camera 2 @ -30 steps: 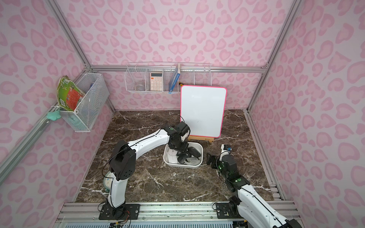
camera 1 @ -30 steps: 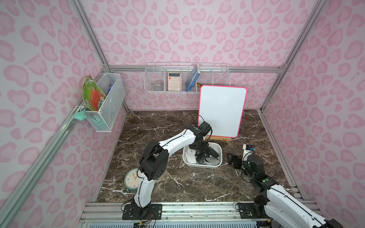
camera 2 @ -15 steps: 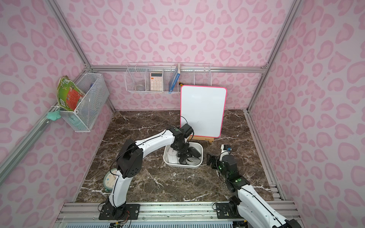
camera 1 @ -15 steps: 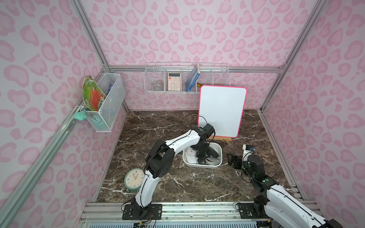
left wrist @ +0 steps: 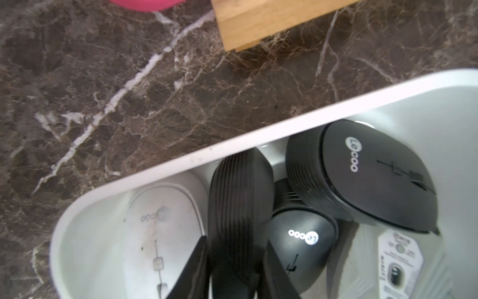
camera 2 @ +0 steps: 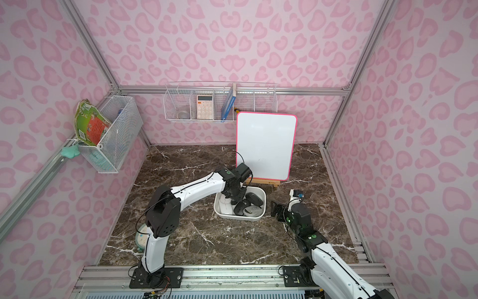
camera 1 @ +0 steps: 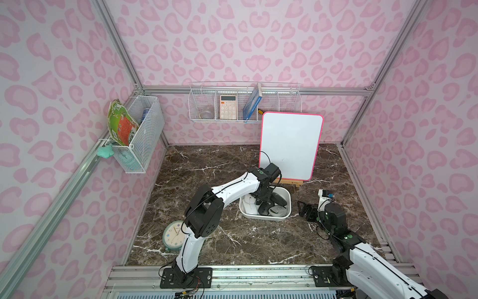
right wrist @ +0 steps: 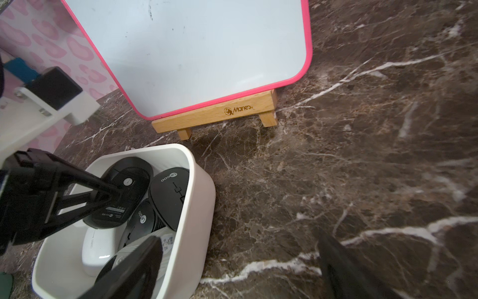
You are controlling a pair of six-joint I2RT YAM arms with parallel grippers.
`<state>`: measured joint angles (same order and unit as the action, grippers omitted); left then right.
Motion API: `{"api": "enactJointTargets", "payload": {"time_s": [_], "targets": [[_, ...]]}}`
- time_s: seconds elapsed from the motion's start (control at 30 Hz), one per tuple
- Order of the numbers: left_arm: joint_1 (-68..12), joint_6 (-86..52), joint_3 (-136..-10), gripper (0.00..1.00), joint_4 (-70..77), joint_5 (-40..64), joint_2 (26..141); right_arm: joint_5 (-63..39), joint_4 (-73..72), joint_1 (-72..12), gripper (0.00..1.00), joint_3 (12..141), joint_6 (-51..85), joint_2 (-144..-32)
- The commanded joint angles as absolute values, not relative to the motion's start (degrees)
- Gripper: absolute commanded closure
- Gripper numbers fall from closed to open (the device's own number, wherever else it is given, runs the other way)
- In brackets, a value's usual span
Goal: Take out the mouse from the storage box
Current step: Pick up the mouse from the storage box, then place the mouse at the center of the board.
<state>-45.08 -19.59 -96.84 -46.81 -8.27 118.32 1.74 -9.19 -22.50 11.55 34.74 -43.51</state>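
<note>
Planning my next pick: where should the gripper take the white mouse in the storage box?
Across its two long sides at mid-body, probably, from straight above: the white mouse lies flat, wheel up, at one end of the storage box, walls blocking a sideways approach.

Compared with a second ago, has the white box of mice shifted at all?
No. The storage box sits where it did, just in front of the wooden stand.

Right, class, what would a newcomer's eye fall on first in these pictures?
The pink spotted walls all round, then the pink-framed whiteboard standing on the marble table. In front of it, the left gripper is shut on a black mouse inside the white storage box.
</note>
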Motion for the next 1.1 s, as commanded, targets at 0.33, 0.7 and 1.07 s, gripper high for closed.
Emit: {"api": "enactJointTargets", "payload": {"time_s": [0.33,0.7,1.07], "targets": [[-45.3,-22.4,-89.8,0.89,-43.8,-10.5,105.6,1.6,-9.3,-22.5,0.04,12.5,35.3,-43.2],[-40.0,-25.6,-80.2,0.88,-52.5,-22.5,89.9,0.5,-9.4,-22.5,0.04,13.3,35.3,-43.8],[-31.8,-34.3,-74.1,0.89,-57.4,-30.7,90.2,-0.2,-9.6,-22.6,0.04,13.8,35.9,-44.7]]}}
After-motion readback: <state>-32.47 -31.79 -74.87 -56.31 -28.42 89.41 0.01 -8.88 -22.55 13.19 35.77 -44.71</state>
